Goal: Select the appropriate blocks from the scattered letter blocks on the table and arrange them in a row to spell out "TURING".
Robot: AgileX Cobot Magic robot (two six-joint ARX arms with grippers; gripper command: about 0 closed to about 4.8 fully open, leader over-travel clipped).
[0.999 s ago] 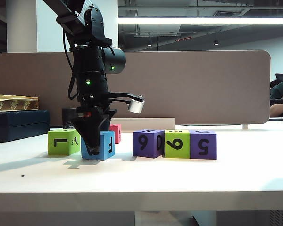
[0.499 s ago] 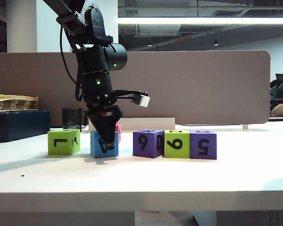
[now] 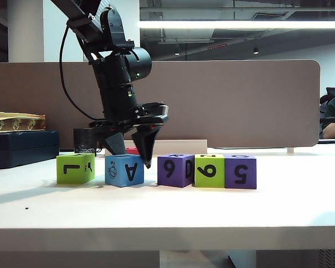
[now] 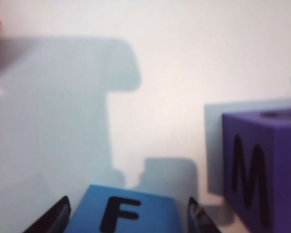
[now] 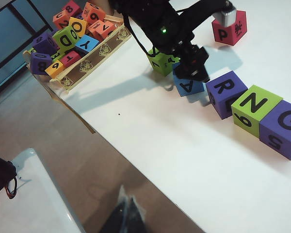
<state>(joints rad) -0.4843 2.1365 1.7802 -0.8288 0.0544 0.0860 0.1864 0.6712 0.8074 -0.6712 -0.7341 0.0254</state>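
While the blue block (image 3: 124,170) stands on the table (image 3: 167,206) between the lime-green block (image 3: 75,168) at the far left and the purple block (image 3: 176,170) that opens the three-block run, judge the step as turning and seating this cube in the row. Check which letter faces up before letting go — the right wrist view shows an "A" on one face, the left wrist view an "F" on another. Close the gap to the purple block squarely, keeping the fingers clear of it.

Left gripper (image 3: 131,153): positioned directly over the blue block, jaws part-open and straddling its two sides. Fingertips (image 4: 56,218) appear beside the cube's edges; whether they press on it cannot be told.

Right gripper (image 5: 128,213): parked off the table's near edge — jaws read as closed together, holding nothing.
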